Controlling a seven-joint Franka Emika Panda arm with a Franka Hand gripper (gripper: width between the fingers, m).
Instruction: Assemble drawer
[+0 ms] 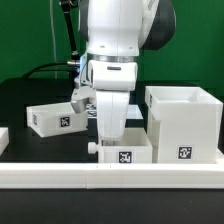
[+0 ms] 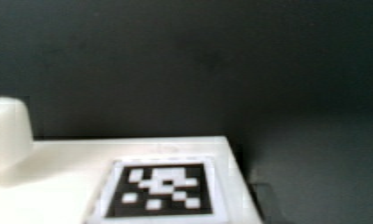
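Observation:
A small white drawer tray [image 1: 122,151] with a tag on its front stands against the front rail, just left of the tall white housing [image 1: 184,124]. My gripper [image 1: 110,137] reaches straight down onto this tray's left end, and its fingertips are hidden by the tray and the hand. The wrist view shows the tray's white surface and tag [image 2: 163,189] very close, with no fingers visible. A second tray [image 1: 55,117] lies further back on the exterior view's left.
A long low white rail [image 1: 110,177] runs along the front edge. A white rounded object [image 2: 5,135] shows at the edge of the wrist view. Black cables lie at the back left. The tabletop is dark.

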